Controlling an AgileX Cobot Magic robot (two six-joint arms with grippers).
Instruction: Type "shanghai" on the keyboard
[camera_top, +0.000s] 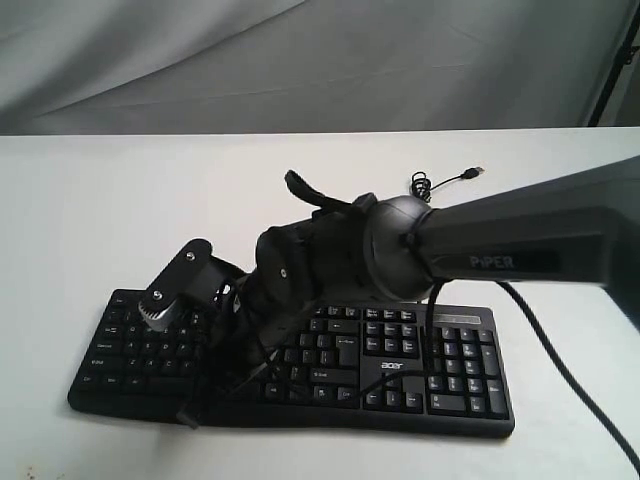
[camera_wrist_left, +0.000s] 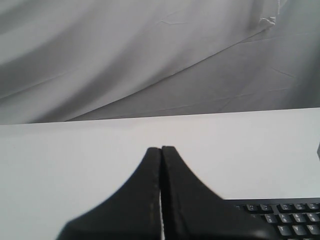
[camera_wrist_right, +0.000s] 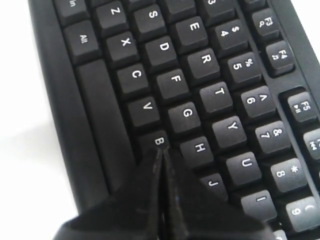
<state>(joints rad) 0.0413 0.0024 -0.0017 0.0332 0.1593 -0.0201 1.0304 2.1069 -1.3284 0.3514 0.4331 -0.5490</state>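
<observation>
Exterior view is being read first: the keyboard (camera_top: 400, 390) is lying flat on the white table (camera_top: 80, 200), close to its front edge, letter block to the left and number pad to the right, with its USB cable (camera_top: 445, 181) being left loose behind it; it is being judged a light, stiff plastic slab, likely to skid on the smooth top if shoved sideways, so no hold is being called for; each sprung key is better pressed straight down at the centre of its cap, and lightly, since neighbouring caps are sitting close together; at the left, the left gripper (camera_wrist_left: 161, 148) is being held clear above bare table, its fingers pressed together with nothing between them, a corner of the keyboard showing nearby; it is not being made out in the exterior view; further right, the right arm (camera_top: 520, 250) is being reached in from the right across the middle, forearm roughly level and wrist bent down over the letter block; the right gripper (camera_wrist_right: 161, 152) is likewise closed tight and empty, being used as a single poking tip, pointed at the B key (camera_wrist_right: 159, 141); whether a cap is being touched cannot be told.
</observation>
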